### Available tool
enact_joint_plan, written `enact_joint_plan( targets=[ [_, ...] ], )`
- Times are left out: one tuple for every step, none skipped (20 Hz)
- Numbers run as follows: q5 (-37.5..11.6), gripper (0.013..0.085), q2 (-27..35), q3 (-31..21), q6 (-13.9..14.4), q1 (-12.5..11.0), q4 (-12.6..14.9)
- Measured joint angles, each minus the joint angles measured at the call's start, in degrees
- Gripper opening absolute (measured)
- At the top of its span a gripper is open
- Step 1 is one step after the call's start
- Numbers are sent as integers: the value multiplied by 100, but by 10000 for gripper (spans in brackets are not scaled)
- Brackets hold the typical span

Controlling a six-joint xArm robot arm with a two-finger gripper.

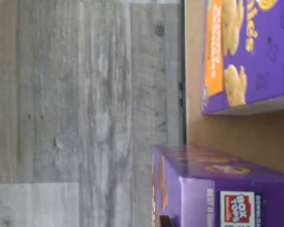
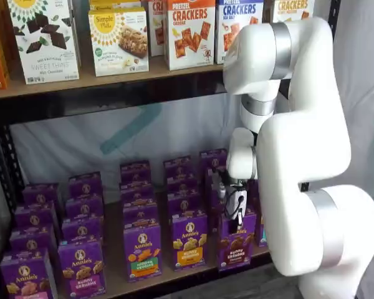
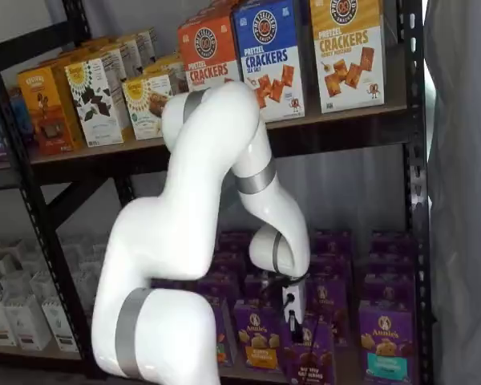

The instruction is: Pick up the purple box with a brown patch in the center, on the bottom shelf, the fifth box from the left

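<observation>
The purple box [image 2: 235, 245] with brown bunny cookies at its centre stands in the front row on the bottom shelf [image 2: 115, 269], second from the right end of the row. My gripper [image 2: 238, 218] comes down onto its top edge and is shut on the purple box. In both shelf views the white arm fills much of the frame, and the gripper [image 3: 295, 319] meets the box [image 3: 311, 359] from above. The wrist view shows the box's top flap [image 1: 227, 189] close up, over the shelf's tan board [image 1: 236, 137].
A purple box with an orange band [image 2: 189, 242] stands just left of the held one. A teal-banded box [image 3: 382, 343] is on its right. Rows of purple boxes fill the shelf behind. Cracker boxes [image 2: 190, 31] line the board above. A black rack post [image 3: 413, 160] is at the right.
</observation>
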State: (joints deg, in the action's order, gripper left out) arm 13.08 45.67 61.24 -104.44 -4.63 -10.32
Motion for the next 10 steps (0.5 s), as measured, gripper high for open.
enact_joint_plan(
  targets=[
    [-60,330,-138,-203,-12,15,-25],
    [-120,330,-283,-413,6,28,-17],
    [-182,330,-444,-632,57,36,30],
    [-231,330,-597,-838,126,38,102],
    [-269,330,-715,-988,173,40,150],
    [-336,330,-857,-1179,210,46,185],
    [-401,330,-1010,-1371,244,52,215],
    [-443,330,-1172,-1569,304,53,278],
    [-462,330,-1325,-1739,370,52,346],
    [-453,330,-1474,-1899,386,59,354]
  ],
)
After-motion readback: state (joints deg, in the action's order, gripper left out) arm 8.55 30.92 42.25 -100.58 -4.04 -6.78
